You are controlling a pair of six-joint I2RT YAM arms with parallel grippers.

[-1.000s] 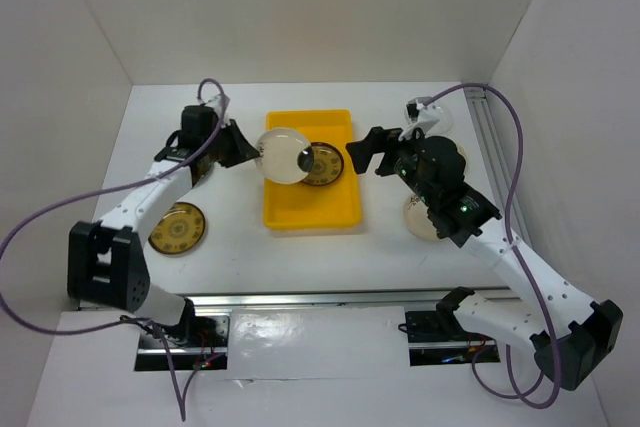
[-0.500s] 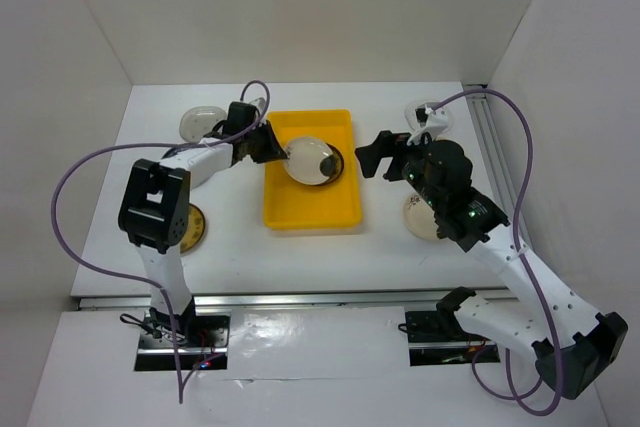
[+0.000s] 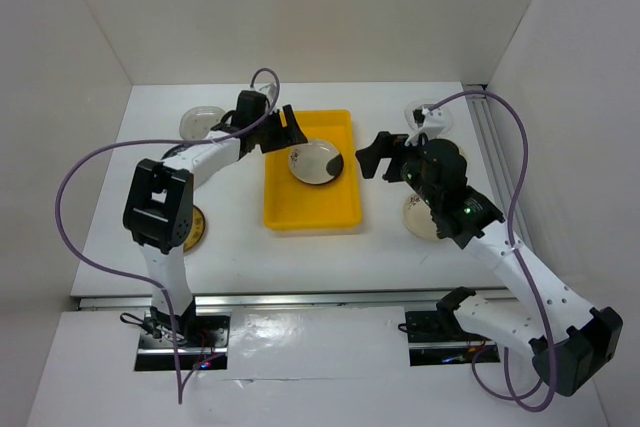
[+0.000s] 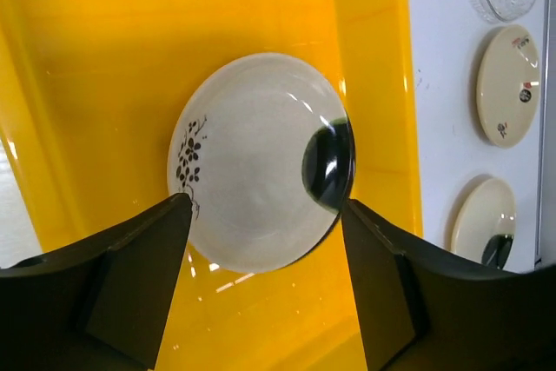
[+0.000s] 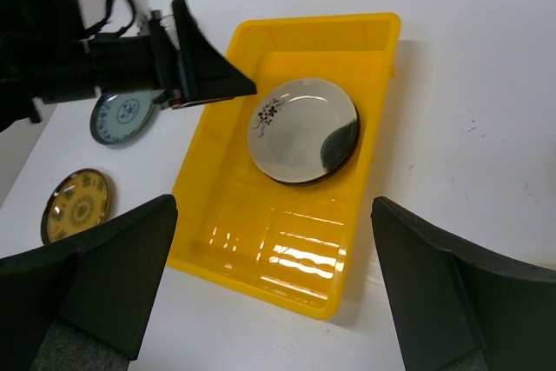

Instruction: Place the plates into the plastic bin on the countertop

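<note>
White walls (image 3: 320, 7) enclose three sides; bright, even light.

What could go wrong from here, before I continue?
1. The open left gripper hangs close over the yellow bin's rim; a low retreat could catch and drag it.
2. The floral plate lies off-centre on a darker plate; another drop may shift the stack.
3. The right arm overhangs a cream plate, partly hiding it.

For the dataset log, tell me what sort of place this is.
Probably a lab test cell, not a kitchen: bare white walls box in a plain white countertop, two cabled robot arms stand at its near edge, with a yellow bin and small plates set out.
</note>
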